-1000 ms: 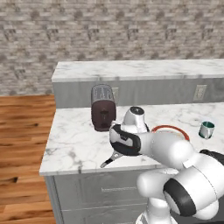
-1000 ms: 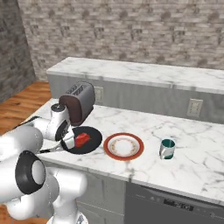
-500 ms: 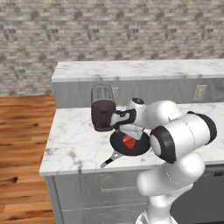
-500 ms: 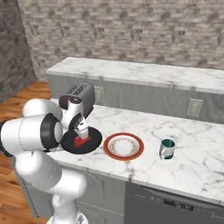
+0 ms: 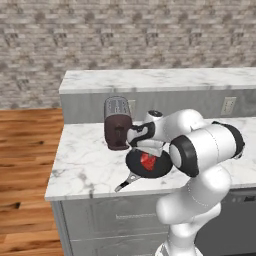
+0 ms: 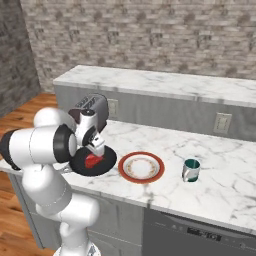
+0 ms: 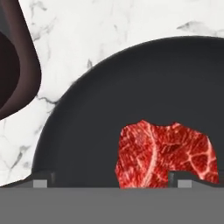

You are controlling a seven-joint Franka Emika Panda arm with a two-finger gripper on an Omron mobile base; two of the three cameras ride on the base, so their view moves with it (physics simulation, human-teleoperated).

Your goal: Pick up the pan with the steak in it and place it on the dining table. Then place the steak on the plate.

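Glossy white, rounded-segment robot arm (image 5: pixel 200 150) with black bands at its joints; bulbous white links tapered toward a white wrist housing with dark panels. The end effector (image 7: pixel 111 180) carried two small dark grey-tipped fingers.

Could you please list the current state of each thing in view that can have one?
pan: upright on the dining table, holding the steak.
steak: lying in the pan, ungrasped.
plate: flat, nothing on it.
hand: open, poised over the steak.
mug: upright.
toaster: upright beside the pan.
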